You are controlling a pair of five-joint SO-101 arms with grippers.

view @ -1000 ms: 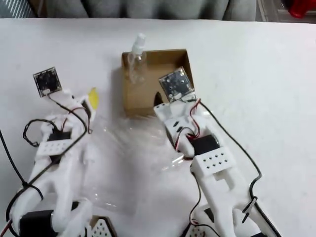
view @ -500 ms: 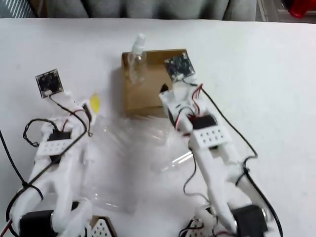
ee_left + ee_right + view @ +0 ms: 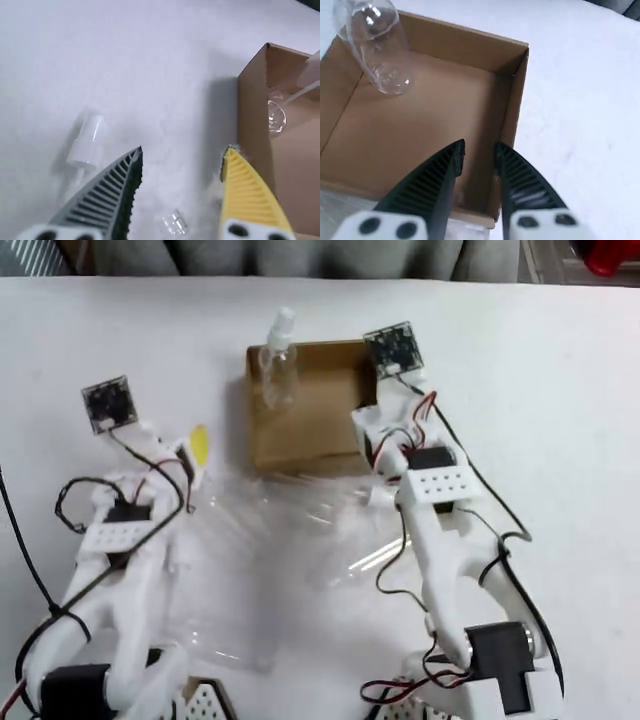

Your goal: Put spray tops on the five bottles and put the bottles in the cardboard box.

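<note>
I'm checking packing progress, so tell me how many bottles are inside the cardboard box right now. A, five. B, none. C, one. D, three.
C: one clear bottle stands in a corner of the cardboard box, as the right wrist view shows.

A white table [image 3: 560,390] fills the high view up to its far edge. Its surface is plain and evenly lit, with only soft shadows. Beyond the far edge stands grey upholstered seating [image 3: 300,255]. Past the far left corner there is a striped surface [image 3: 22,255] — past the far right corner, a clear plastic container [image 3: 555,262] and a red object [image 3: 612,254].
</note>
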